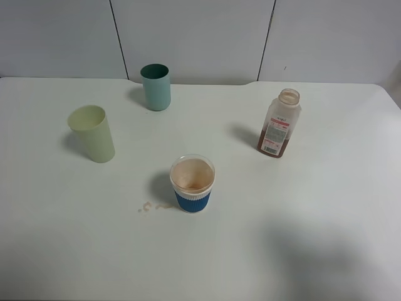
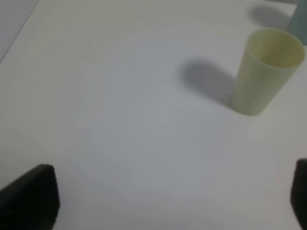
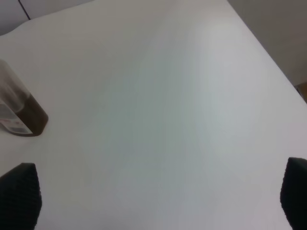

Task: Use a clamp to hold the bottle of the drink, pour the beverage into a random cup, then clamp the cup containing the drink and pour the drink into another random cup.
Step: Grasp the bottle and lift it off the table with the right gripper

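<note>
High view: bottle (image 1: 279, 123) upright right of table's (image 1: 313, 219) centre. Blue-sleeved cup (image 1: 192, 184) mid-front, tumbler (image 1: 92, 133) left, well apart, prob. for clear reach.
L wrist: my left gripper (image 2: 165, 196) spread, empty, tumbler ahead.
R wrist: my right gripper (image 3: 157, 194) spread, empty, bottle off to one side.

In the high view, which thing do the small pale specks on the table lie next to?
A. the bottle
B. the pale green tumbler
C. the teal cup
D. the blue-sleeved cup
D: the specks lie right beside the base of the blue-sleeved cup, well apart from everything else.
</note>
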Robot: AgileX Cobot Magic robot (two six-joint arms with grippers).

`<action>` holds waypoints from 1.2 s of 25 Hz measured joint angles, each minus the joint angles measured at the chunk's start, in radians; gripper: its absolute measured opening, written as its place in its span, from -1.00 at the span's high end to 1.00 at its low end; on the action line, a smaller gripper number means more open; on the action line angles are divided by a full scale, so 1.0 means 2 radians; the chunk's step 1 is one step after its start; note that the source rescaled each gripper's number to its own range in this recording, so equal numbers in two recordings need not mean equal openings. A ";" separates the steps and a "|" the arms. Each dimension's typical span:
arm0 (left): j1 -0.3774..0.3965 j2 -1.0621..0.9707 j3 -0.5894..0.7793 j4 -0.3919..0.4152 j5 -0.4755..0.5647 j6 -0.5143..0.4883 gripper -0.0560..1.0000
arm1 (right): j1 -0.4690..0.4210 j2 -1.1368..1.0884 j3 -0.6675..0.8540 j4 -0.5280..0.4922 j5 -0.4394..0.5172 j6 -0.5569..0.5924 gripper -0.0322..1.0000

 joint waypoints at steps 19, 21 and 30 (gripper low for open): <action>0.000 0.000 0.000 0.000 0.000 0.000 -0.80 | 0.000 0.000 0.000 -0.003 -0.003 -0.056 -1.00; 0.000 0.000 0.000 0.000 0.000 0.000 -0.80 | 0.000 0.000 -0.001 -0.003 -0.005 -0.057 -1.00; 0.000 0.000 0.000 0.000 0.000 0.000 -0.80 | 0.015 0.081 -0.021 -0.007 -0.038 -0.110 -1.00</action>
